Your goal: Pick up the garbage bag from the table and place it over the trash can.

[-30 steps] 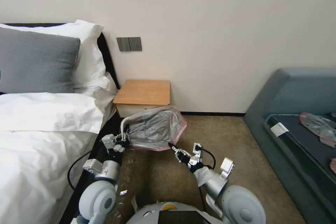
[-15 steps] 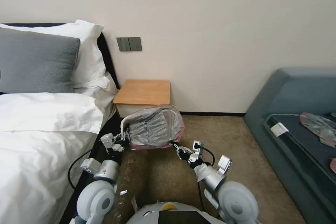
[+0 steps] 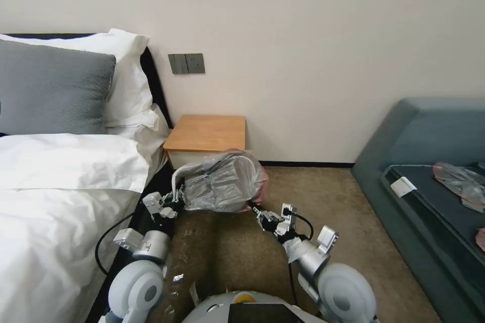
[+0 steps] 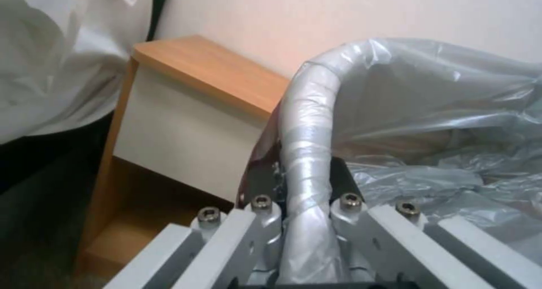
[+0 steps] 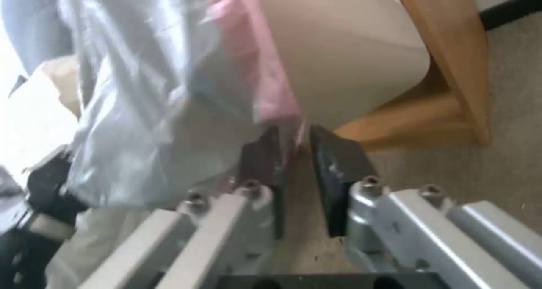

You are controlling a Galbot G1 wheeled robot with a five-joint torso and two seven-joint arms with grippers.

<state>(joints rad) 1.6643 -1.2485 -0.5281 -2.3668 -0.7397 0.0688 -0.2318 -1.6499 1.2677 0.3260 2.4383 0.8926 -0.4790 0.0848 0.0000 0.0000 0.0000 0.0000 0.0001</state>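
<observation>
The garbage bag, wrinkly translucent grey with a pinkish rim, is draped over the trash can, which is held up off the carpet right in front of the table. My left gripper is shut on the bin's bag-wrapped rim, one finger on each side of it. At the bag's other side, my right gripper is opening its dark pads at the pink edge. The plastic hides most of the bin; its cream wall shows in the right wrist view.
A bed with white bedding and a grey pillow borders my left arm. A blue-grey sofa at the right carries flat plastic pieces. Open carpet lies between bin and sofa. The wall is close behind the table.
The bag has drawn in tighter and slightly left over the bin, its pink lower edge rising. My right gripper has moved a little down and closer to the bin; the left has barely shifted.
</observation>
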